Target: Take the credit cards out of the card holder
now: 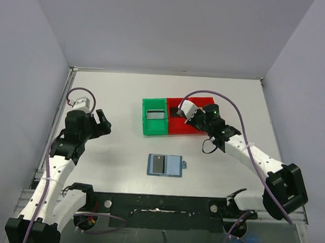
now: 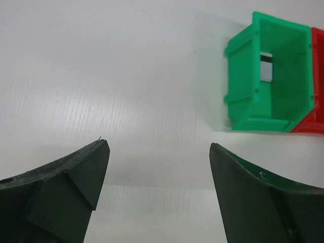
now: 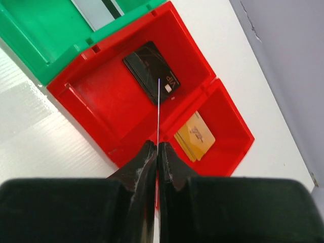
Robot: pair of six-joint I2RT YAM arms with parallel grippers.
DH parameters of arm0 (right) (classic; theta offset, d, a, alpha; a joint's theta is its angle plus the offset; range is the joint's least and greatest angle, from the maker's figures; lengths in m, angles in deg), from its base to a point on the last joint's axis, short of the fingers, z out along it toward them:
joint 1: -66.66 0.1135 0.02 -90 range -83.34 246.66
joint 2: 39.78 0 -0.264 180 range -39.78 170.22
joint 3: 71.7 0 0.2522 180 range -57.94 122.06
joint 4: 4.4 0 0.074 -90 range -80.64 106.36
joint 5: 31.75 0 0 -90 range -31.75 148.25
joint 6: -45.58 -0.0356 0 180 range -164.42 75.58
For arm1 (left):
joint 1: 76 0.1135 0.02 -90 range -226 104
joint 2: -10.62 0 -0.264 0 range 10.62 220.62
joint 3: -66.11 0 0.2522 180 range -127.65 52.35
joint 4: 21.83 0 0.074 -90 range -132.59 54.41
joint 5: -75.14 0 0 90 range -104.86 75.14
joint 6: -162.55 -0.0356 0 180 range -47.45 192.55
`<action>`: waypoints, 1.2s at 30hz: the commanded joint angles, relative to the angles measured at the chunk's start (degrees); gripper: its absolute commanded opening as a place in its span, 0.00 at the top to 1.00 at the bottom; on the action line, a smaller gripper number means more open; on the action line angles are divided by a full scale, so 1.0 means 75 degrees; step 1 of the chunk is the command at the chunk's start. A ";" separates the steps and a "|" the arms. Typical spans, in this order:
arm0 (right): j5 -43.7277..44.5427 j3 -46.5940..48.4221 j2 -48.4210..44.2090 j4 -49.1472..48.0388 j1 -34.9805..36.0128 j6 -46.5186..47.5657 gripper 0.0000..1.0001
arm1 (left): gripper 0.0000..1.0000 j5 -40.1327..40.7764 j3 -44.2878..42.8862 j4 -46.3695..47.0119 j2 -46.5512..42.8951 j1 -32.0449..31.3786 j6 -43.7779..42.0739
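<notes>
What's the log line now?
right end effector: shut on card over red bin | left end effector: open | wallet: holds grey card

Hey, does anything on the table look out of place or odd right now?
Nothing looks spilled or damaged. The one unusual sight: the right gripper holds a card edge-on over the red bin, so it shows as a thin line. One dark card sits in the open wallet.

Robotics lab cell, white table [image 1: 122, 152] boxed by plain grey walls [image 1: 173, 29], black mounting rail [image 1: 164, 200] along near edge
</notes>
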 commanded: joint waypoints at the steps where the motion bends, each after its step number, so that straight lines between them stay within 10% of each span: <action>1: -0.0861 0.0777 0.0772 -0.0679 -0.0108 0.0661 1.00 | 0.20 -0.0596 0.0590 0.0978 -0.0214 0.0457 -0.0706; 36: -0.0611 0.3643 0.4564 0.0206 -0.0389 0.3840 0.99 | 0.20 -0.0606 0.0712 0.1064 -0.0104 0.0434 -0.0882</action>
